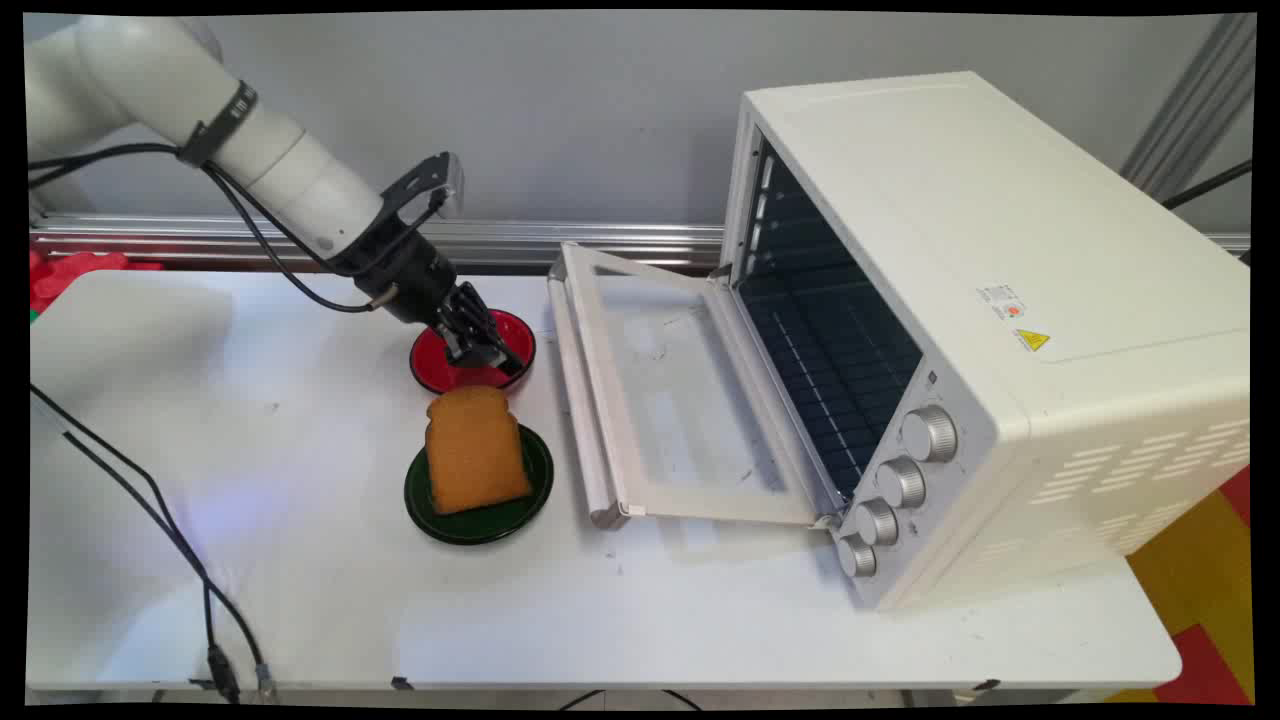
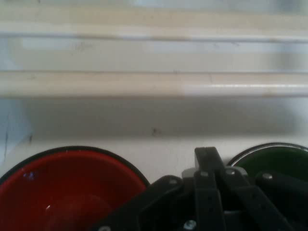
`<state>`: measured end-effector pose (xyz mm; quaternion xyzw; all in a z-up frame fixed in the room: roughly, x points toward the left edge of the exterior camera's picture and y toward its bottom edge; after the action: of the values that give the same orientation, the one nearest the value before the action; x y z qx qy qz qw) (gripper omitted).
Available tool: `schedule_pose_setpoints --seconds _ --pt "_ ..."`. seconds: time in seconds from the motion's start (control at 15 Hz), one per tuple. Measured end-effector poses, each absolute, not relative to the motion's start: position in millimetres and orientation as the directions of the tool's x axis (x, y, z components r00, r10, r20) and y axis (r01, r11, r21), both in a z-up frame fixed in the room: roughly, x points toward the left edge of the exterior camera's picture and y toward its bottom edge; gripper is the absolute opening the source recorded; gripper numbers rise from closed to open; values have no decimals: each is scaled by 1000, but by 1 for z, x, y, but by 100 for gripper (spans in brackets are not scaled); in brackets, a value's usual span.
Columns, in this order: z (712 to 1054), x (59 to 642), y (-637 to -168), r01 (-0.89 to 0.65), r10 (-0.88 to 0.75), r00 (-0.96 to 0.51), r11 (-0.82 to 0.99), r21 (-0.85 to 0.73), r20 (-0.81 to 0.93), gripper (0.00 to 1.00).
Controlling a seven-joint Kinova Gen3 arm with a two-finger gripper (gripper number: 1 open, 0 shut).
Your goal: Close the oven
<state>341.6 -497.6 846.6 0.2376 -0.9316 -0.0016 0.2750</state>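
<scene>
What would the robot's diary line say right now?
gripper: shut, over red bowl | bread: on green plate | oven: door open

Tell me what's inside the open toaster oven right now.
The toaster oven shows only dark walls and a wire rack through its lowered door. No food is visible; the deep right interior is hidden by its casing.

Oven (door open), plates, toast.
</scene>
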Motion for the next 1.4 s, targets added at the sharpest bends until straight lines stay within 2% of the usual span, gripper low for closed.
schedule_pose_setpoints --seconds 0.93,1.4 --pt "798 322 -498 -440 -442 -691 885 152 572 0" --pt "796 310 -498 -415 -405 -645 898 148 649 0"
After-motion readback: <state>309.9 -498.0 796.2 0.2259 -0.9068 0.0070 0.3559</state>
